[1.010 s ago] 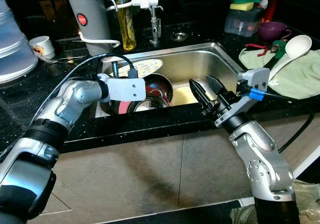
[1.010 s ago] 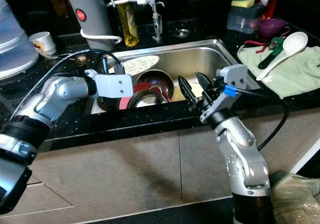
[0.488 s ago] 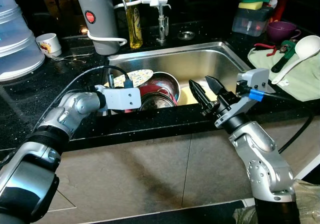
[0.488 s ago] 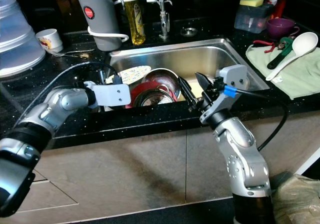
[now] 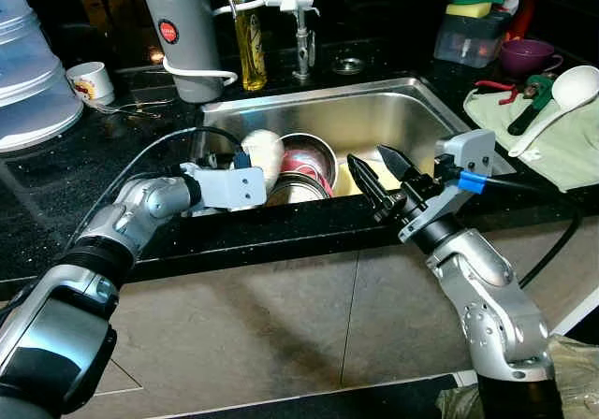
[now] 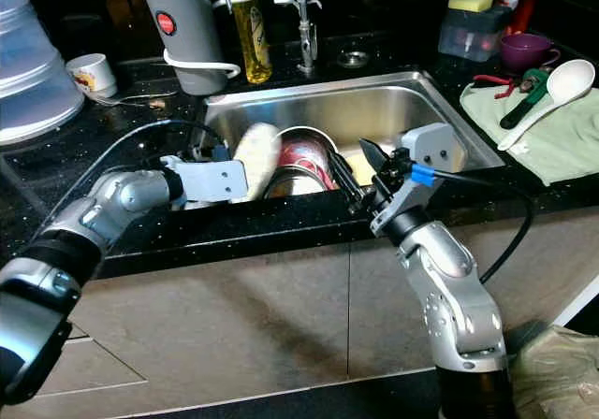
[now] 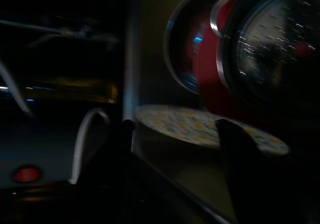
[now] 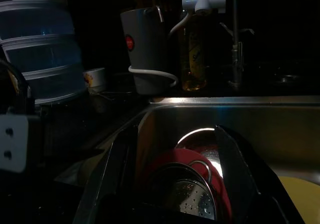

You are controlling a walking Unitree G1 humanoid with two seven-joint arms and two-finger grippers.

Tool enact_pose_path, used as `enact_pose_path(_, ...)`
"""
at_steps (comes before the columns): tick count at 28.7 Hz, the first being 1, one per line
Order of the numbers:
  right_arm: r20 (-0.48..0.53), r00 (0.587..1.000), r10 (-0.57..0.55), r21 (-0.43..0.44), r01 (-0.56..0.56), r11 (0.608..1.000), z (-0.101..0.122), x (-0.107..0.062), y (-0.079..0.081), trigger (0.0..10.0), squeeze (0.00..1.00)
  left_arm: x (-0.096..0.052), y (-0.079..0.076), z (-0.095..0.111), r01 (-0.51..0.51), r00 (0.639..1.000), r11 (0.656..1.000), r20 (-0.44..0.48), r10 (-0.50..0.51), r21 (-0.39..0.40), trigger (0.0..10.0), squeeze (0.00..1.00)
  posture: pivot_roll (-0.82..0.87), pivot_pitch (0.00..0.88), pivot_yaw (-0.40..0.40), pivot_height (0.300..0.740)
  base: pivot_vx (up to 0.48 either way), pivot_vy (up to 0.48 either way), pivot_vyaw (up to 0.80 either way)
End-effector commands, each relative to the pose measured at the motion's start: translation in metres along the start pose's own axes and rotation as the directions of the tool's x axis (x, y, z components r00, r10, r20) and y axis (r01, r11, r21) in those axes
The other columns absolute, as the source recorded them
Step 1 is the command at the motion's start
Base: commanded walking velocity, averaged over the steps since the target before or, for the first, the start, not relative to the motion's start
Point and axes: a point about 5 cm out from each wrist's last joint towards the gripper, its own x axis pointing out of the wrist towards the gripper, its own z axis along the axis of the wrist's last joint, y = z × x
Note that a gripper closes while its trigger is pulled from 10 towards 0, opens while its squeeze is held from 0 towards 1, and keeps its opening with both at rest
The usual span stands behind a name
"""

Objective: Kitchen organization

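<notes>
The steel sink (image 5: pixel 374 110) holds a floral plate (image 5: pixel 260 152), a red bowl (image 5: pixel 304 162) and a perforated steel bowl (image 8: pixel 187 194). The plate is tipped up on edge at the sink's left, pale underside toward me, and looks blurred. My left gripper (image 7: pixel 176 124) reaches into the sink beside it, fingers apart, with the plate's patterned face (image 7: pixel 200 126) lying across the gap. In the eye views its wrist mount (image 5: pixel 229 185) hides the fingers. My right gripper (image 5: pixel 368 154) hovers open above the sink's front rim, pointing at the bowls, holding nothing.
Behind the sink stand a grey dispenser (image 5: pixel 182 36), an oil bottle (image 5: pixel 248 45) and the tap (image 5: pixel 299 17). Stacked plastic tubs (image 5: pixel 28 82) and a cup (image 5: pixel 92 82) are at left. A green cloth (image 5: pixel 562 138) with a white ladle (image 5: pixel 557 96) lies at right.
The floral plate has gone from leaning against the back of the sink to tipped up on edge beside my left gripper. My right gripper has edged slightly left. The camera shifted one second ago.
</notes>
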Motion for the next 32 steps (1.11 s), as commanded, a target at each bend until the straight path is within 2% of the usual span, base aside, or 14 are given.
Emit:
enact_pose_path(1,-0.005,1.0,0.016,0.001,-0.016,1.0,-0.001,0.001,0.003,10.0,0.0,-0.005,0.023,0.008,-0.106,0.993,0.994,0.053,0.106,-0.007,10.0,0.0,-0.13,0.024,0.072,0.74,0.0,0.0,0.0)
enact_pose_path(2,-0.005,1.0,0.016,0.001,-0.016,1.0,-0.001,0.001,0.003,10.0,0.0,-0.007,0.039,0.021,-0.191,0.973,0.98,0.118,0.197,-0.059,10.0,0.0,-0.13,0.022,0.072,0.74,0.0,0.0,0.0)
enact_pose_path(6,-0.004,1.0,0.018,0.003,-0.018,1.0,-0.001,0.002,0.003,10.0,0.0,-0.008,0.046,0.032,-0.235,0.953,0.963,0.164,0.254,-0.129,10.0,0.0,-0.13,0.02,0.071,0.74,0.0,0.0,0.0)
enact_pose_path(7,-0.002,1.0,0.019,0.005,-0.019,1.0,-0.001,0.002,0.003,10.0,0.0,-0.008,0.049,0.041,-0.25,0.937,0.947,0.196,0.289,-0.199,10.0,0.0,-0.13,0.017,0.071,0.74,0.0,0.0,0.0)
enact_pose_path(8,0.0,1.0,0.02,0.007,-0.02,1.0,-0.001,0.003,0.004,10.0,0.0,-0.009,0.05,0.051,-0.259,0.919,0.926,0.225,0.324,-0.275,10.0,0.0,-0.13,0.016,0.07,0.74,0.0,0.0,0.0)
enact_pose_path(9,0.0,1.0,0.02,0.007,-0.02,1.0,-0.001,0.003,0.004,10.0,0.0,-0.009,0.05,0.051,-0.259,0.919,0.926,0.225,0.324,-0.275,10.0,0.0,-0.13,0.016,0.07,0.74,0.0,0.0,0.0)
enact_pose_path(12,0.007,1.0,0.021,0.017,-0.021,1.0,-0.002,0.004,0.004,10.0,0.0,-0.013,0.046,0.067,-0.254,0.886,0.87,0.26,0.385,-0.423,10.0,0.0,-0.12,0.013,0.069,0.74,0.0,0.0,0.0)
enact_pose_path(16,0.015,1.0,0.019,0.029,-0.019,0.999,-0.002,0.005,0.003,10.0,0.0,-0.015,0.042,0.069,-0.26,0.876,0.829,0.239,0.418,-0.494,10.0,0.0,-0.12,0.012,0.068,0.74,0.0,0.0,0.0)
enact_pose_path(18,0.025,1.0,0.001,0.042,-0.002,0.999,-0.002,0.007,0.001,10.0,0.0,-0.018,0.035,0.066,-0.26,0.878,0.786,0.202,0.435,-0.561,10.0,0.0,-0.11,0.006,0.071,0.74,-0.124,0.0,0.0)
enact_pose_path(19,0.025,1.0,0.001,0.042,-0.002,0.999,-0.002,0.007,0.001,10.0,0.0,-0.018,0.035,0.066,-0.26,0.878,0.786,0.202,0.435,-0.561,10.0,0.0,-0.11,0.006,0.071,0.74,-0.247,0.0,0.0)
enact_pose_path(22,0.033,0.999,-0.033,0.055,0.031,0.998,-0.004,0.008,-0.003,10.0,0.0,-0.023,0.022,0.061,-0.256,0.88,0.703,0.141,0.453,-0.663,10.0,0.0,-0.11,0.001,0.077,0.74,-0.262,0.0,0.0)
enact_pose_path(25,0.032,0.999,-0.044,0.054,0.042,0.998,-0.005,0.007,-0.005,10.0,0.0,-0.026,0.016,0.059,-0.253,0.886,0.677,0.117,0.45,-0.691,10.0,0.0,-0.11,0.0,0.078,0.74,-0.262,0.0,0.0)
enact_pose_path(29,0.02,0.997,-0.074,0.047,0.073,0.996,-0.009,0.005,-0.009,10.0,0.0,-0.036,-0.008,0.051,-0.242,0.914,0.614,0.036,0.404,-0.751,10.0,0.0,-0.11,0.0,0.082,0.74,-0.266,0.0,0.0)
enact_pose_path(32,0.007,0.997,-0.078,0.037,0.078,0.996,-0.011,0.004,-0.01,10.0,0.0,-0.039,-0.017,0.049,-0.239,0.922,0.6,0.016,0.387,-0.764,10.0,0.0,-0.11,0.0,0.081,0.74,-0.265,0.0,0.0)
